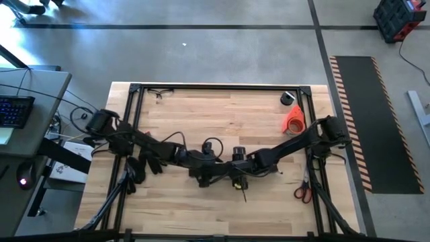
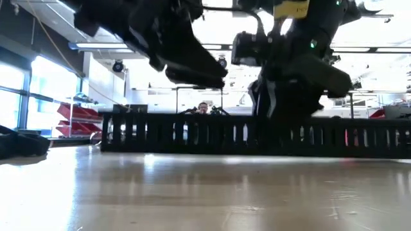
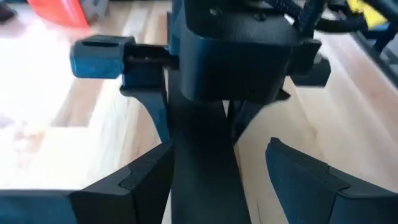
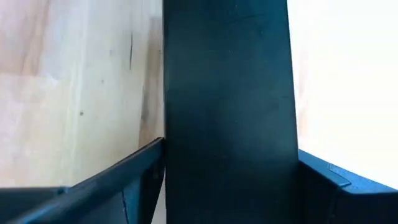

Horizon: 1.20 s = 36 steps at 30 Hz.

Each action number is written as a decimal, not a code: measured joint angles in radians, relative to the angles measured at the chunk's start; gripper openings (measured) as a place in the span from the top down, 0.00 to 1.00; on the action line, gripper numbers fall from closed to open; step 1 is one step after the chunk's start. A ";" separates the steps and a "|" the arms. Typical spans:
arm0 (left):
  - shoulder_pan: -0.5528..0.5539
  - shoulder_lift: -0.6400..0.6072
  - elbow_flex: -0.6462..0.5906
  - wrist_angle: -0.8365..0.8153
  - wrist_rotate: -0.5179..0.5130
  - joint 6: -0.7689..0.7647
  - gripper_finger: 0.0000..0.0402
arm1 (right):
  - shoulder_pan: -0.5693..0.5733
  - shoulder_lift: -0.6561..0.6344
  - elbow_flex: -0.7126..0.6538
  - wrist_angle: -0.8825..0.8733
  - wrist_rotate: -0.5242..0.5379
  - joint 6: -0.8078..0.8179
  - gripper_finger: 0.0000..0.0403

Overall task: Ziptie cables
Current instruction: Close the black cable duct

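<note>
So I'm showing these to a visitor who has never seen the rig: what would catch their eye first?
Probably the two dark arms meeting over the middle of the wooden table, the left hand and right hand close together. Each wrist view is filled by a flat black strip between that hand's fingers. Next, the orange object near the far right corner and the red-handled scissors at the right edge.

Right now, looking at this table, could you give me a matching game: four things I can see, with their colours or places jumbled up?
Things:
1. scissors
2. keyboard
3. slotted channel
4. orange object

Colours or places:
A. on the grey desk left of the table
B. far right part of the table
C. red handles, near right edge of the table
D. black, standing across the table

Pairs: 1-C, 2-A, 3-D, 4-B.
</note>
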State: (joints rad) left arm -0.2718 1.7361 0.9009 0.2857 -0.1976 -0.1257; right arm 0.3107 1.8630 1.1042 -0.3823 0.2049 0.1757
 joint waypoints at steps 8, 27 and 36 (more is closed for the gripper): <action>-0.026 -0.031 0.001 -0.007 -0.019 -0.004 0.43 | 0.017 -0.064 -0.019 0.007 0.079 -0.001 0.36; -0.043 0.019 0.002 -0.001 -0.050 -0.084 0.43 | -0.060 -0.075 -0.098 0.219 -0.105 -0.113 0.18; -0.082 0.012 0.002 -0.087 -0.047 -0.144 0.43 | -0.034 -0.264 -0.097 0.000 -0.035 -0.149 0.19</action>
State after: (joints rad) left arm -0.3539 1.7485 0.9031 0.1991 -0.2445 -0.2700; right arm 0.2771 1.5993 1.0069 -0.3826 0.1700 0.0267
